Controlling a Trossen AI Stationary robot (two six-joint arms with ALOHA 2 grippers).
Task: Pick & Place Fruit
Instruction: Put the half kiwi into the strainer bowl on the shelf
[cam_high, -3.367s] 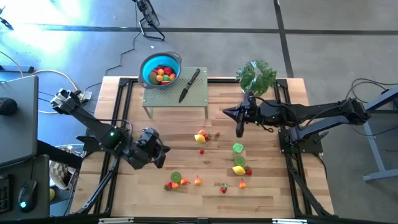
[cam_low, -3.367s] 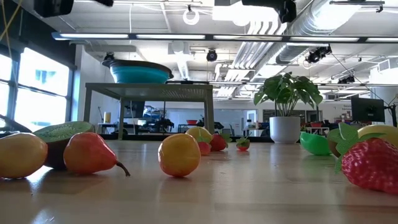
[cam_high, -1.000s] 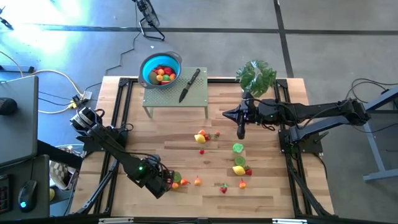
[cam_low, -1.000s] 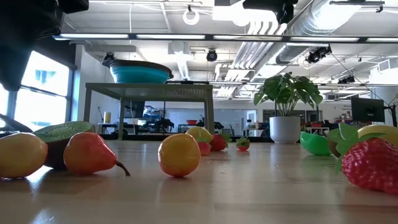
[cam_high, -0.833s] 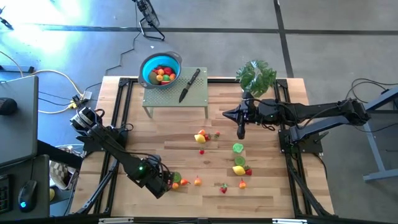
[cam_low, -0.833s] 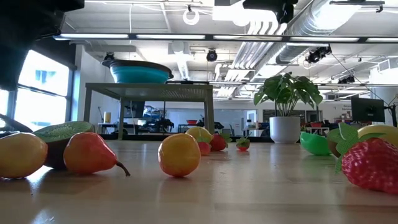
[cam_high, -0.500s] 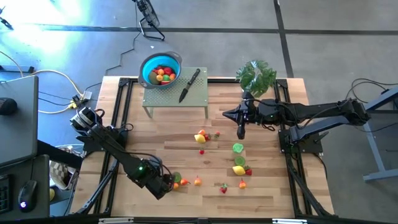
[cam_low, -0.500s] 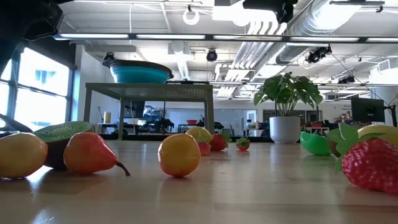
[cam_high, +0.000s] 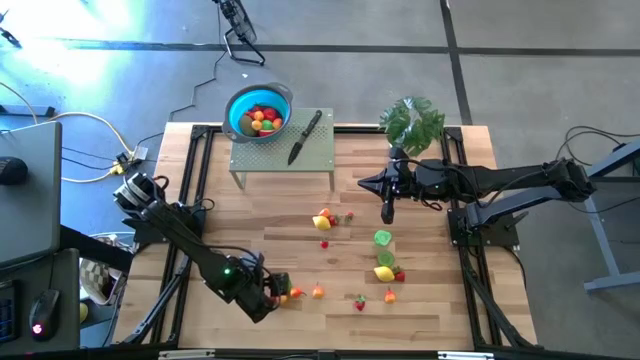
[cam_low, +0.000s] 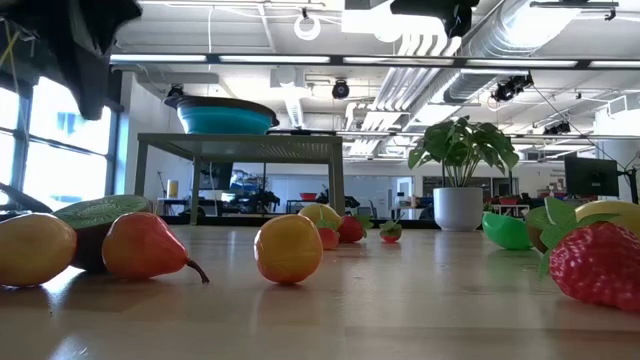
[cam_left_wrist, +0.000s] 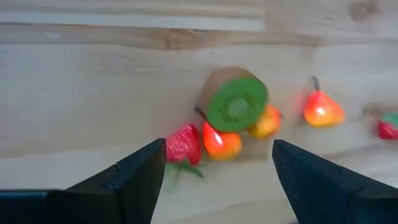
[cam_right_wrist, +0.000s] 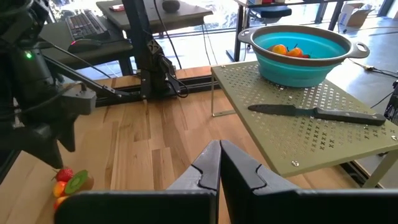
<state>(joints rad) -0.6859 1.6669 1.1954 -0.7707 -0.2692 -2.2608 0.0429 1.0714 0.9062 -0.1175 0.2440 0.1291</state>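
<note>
My left gripper (cam_high: 270, 296) hangs open, pointing steeply down over a cluster of toy fruit near the table's near left. In the left wrist view its gripper (cam_left_wrist: 219, 177) frames a kiwi half (cam_left_wrist: 235, 102), a strawberry (cam_left_wrist: 183, 144), a red-orange piece (cam_left_wrist: 221, 142) and a yellow-orange piece (cam_left_wrist: 266, 122), all lying on the wood and touched by neither finger. A small pear (cam_left_wrist: 321, 110) lies beside them. My right gripper (cam_high: 385, 210) waits shut (cam_right_wrist: 219, 165), high over the table's right half. More fruit fills the blue bowl (cam_high: 259, 112).
The bowl and a black-handled knife (cam_high: 305, 137) rest on a green perforated stand (cam_high: 283, 150) at the far edge, with a potted plant (cam_high: 411, 122) to its right. More fruit lies mid-table (cam_high: 323, 220) and right of centre: a green piece (cam_high: 383, 238), a lemon (cam_high: 383, 272).
My left gripper has tipped and rolled over the near-left fruit cluster, and in the high view it now covers the kiwi half. The fruit has stayed where it was.
</note>
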